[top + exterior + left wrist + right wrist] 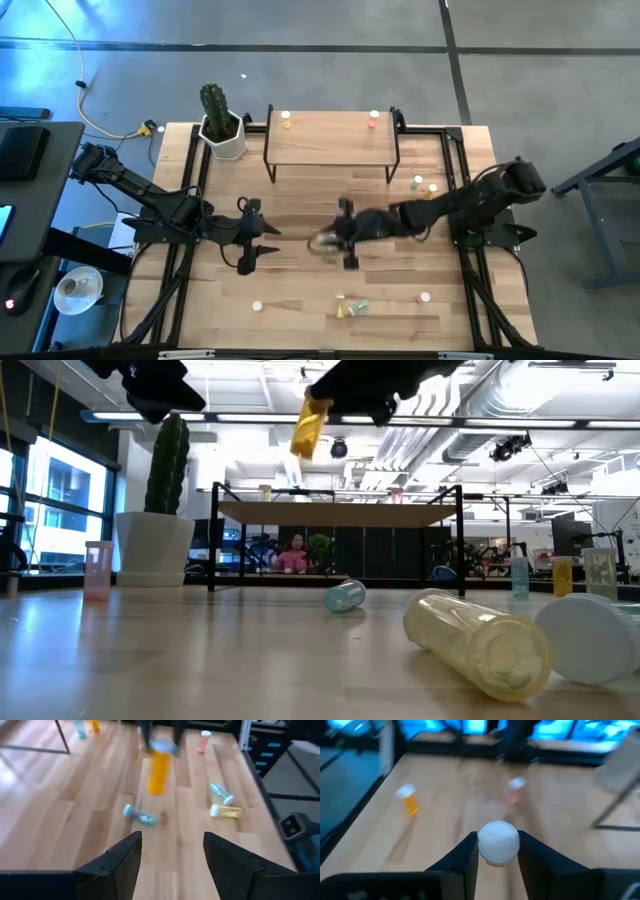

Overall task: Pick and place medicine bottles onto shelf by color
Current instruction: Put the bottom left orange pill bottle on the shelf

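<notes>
Your left gripper (268, 245) waits over the table's (300, 290) left-middle, fingers spread apart and empty. Your right gripper (345, 235) hangs above mid-table, in front of the shelf (330, 140), clamped on an orange-yellow medicine bottle (310, 426) by its white cap (498, 841), lifted clear of the wood.

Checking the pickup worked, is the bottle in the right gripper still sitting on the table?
No. In the low view the yellow bottle hangs from the right gripper, well above the tabletop.
</notes>
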`<state>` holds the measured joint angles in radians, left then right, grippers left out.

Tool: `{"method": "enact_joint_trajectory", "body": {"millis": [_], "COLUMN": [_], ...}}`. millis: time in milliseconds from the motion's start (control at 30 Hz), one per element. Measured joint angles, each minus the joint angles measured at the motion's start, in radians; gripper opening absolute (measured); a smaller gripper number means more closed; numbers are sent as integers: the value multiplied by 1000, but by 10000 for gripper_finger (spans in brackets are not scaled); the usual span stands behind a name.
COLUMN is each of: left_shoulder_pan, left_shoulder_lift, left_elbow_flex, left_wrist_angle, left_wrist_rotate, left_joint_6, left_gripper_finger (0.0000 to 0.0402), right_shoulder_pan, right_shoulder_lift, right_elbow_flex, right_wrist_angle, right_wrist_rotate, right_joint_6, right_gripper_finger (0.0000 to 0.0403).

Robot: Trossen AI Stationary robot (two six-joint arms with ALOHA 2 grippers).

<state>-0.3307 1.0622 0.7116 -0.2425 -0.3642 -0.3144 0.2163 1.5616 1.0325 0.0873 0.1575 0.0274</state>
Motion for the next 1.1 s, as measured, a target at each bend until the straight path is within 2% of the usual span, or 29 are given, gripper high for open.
{"method": "enact_joint_trajectory", "body": {"millis": [300,467,567,833,967,1100], "left_shoulder_pan": [51,128,175,249,259,259], "left_shoulder_lift": [0,0,0,0,0,0], "left_elbow_flex": [0,0,0,0,0,0], "left_wrist_angle": [0,0,0,-8,-8,-8], "left_wrist_rotate": [-177,-224,-214,-106,-84,-82], "left_joint_6": [221,317,326,293,272,264], "left_gripper_finger": [202,202,202,202,202,202], "right_shoulder_pan": [-281,-445,-525,-694,-745,-772], "right_shoulder_lift": [-145,-182,-182,-133,-96,-56], "right_elbow_flex": [0,27,89,275,356,402], "right_wrist_angle": [0,-31,-102,-336,-459,-511], "right_wrist_rotate": [-11,-45,-65,-69,-71,-116], "right_joint_6": [-46,-54,-56,-74,-70,-62], "right_gripper_finger": [104,104,104,103,103,103]}}
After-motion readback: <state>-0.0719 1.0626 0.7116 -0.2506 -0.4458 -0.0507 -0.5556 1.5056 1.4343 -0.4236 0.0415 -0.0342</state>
